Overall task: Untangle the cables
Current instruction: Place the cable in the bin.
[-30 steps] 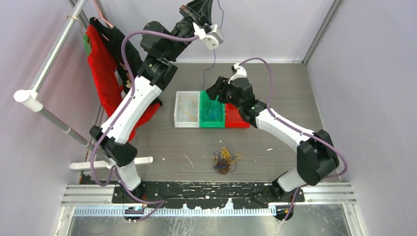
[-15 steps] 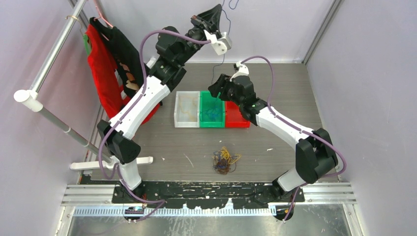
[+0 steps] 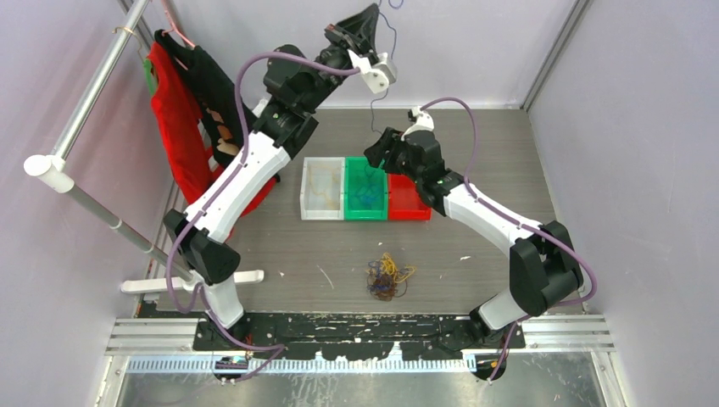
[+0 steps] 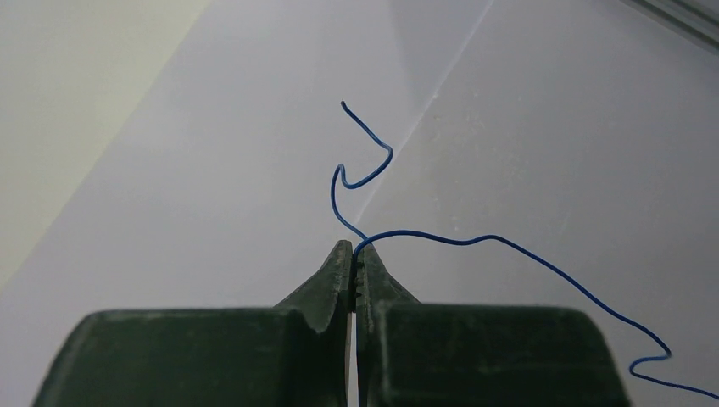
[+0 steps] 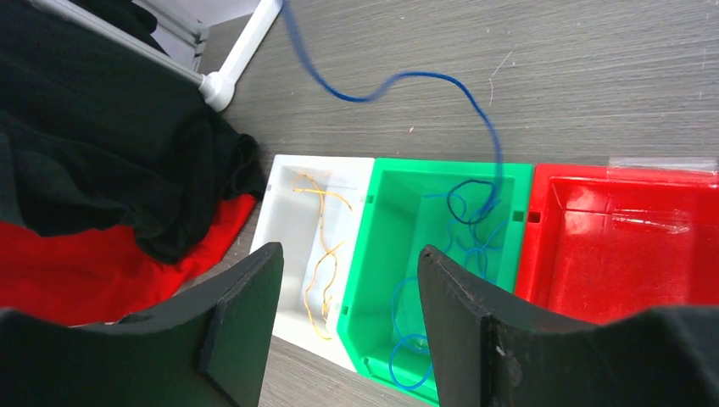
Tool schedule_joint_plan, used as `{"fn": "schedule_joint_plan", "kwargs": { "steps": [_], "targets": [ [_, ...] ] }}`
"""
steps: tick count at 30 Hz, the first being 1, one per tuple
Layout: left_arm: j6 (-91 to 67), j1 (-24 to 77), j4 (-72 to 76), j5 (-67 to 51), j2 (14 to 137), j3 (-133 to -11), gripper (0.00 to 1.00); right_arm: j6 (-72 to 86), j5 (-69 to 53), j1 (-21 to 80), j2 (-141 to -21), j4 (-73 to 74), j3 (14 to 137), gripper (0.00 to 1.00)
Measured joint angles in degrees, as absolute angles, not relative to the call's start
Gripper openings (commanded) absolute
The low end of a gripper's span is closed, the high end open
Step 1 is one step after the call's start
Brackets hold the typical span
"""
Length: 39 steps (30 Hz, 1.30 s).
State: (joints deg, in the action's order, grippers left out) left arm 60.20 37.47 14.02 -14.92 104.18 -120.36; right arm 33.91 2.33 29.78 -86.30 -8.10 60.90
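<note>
Jaws on the left arm (image 3: 246,170) are pressed together, pinching a blue strand (image 4: 475,240) at their very tips. They are raised high against the back wall. Jaws on the right arm (image 3: 483,216) are spread wide and hang above the row of bins, with the white and green bins showing between the two fingers in the right wrist view.

Both arms reach far out over the grey wood-grain desk (image 3: 475,254). At the left, red and black garments (image 3: 182,119) hang from a metal rail and drape down to the desk beside the bins.

Three bins stand touching in a row near the middle of the desk: a white bin (image 3: 323,188), a green bin (image 3: 365,191) and a red bin (image 3: 407,197). Yellow-orange strands (image 5: 322,254) lie in the white bin. Loose blue strands (image 5: 407,348) lie in the green bin.

A tangle of cables (image 3: 387,277), mixing yellow-orange, blue and dark loops, lies on the desk nearer the arm bases, well apart from the bins and from both sets of jaws.

From the left jaws the pinched blue strand curls upward a little on one side. On the other side it trails down in waves, and its lower end reaches into the green bin.
</note>
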Motion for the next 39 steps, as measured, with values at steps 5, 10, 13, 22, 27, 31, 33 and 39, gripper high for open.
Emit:
{"fn": "schedule_joint_plan", "kwargs": {
  "steps": [5, 10, 13, 22, 27, 31, 33, 39],
  "targets": [
    [60.2, 37.4, 11.5, -14.9, 100.1, -109.3, 0.0, 34.2, 1.6, 29.8, -86.3, -8.1, 59.9, 0.64],
    [59.9, 37.4, 8.0, -15.0, 95.5, -99.9, 0.0, 34.3, 1.3, 29.8, -85.9, -7.6, 57.0, 0.64],
    [58.8, 37.4, 6.1, -14.9, 93.2, -97.3, 0.0, 34.5, 1.0, 29.6, -84.7, -7.0, 55.2, 0.64],
    [52.6, 37.4, -1.5, -14.5, 83.7, -97.0, 0.0, 36.0, -0.3, 29.1, -80.4, -6.3, 52.0, 0.63],
    [49.1, 37.5, -4.7, -16.1, 76.1, -94.6, 0.0, 37.5, -0.8, 27.9, -80.1, -6.0, 51.3, 0.62],
    [47.9, 38.3, -6.7, -16.5, 71.8, -91.9, 0.0, 38.9, -1.0, 26.7, -80.1, -6.0, 51.1, 0.6],
    [47.7, 38.6, -7.4, -16.5, 70.4, -90.0, 0.0, 39.6, -1.4, 26.3, -80.1, -6.0, 51.1, 0.58],
    [46.9, 38.9, -9.1, -16.5, 71.2, -86.7, 0.0, 41.4, -3.7, 26.1, -82.1, -6.7, 52.4, 0.54]
  ]
}}
